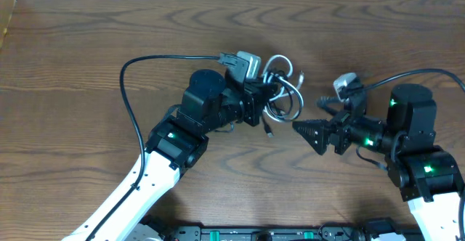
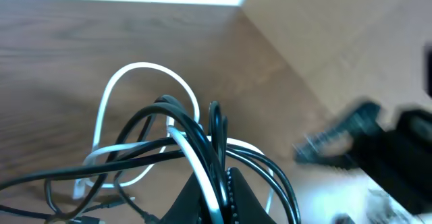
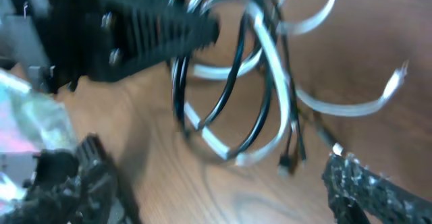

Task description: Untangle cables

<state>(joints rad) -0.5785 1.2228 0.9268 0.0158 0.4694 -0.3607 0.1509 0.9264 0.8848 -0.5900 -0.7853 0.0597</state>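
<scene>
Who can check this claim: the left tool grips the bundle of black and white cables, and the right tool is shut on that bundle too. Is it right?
No. The right tool is open, its jaws standing wide and off the cables, as the right wrist view shows. The left tool does grip the bundle of black and white cables.

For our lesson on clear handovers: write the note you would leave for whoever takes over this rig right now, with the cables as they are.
Left gripper: shut on the cables, holding the clump near the middle of the table.
Right gripper: open and empty, just to the right of the clump, not touching it.
Cables: white cable looped through the black cables, all in one tangle.
Done: no cord has been separated yet.
Left to do: free each cord and lay them apart.
</scene>
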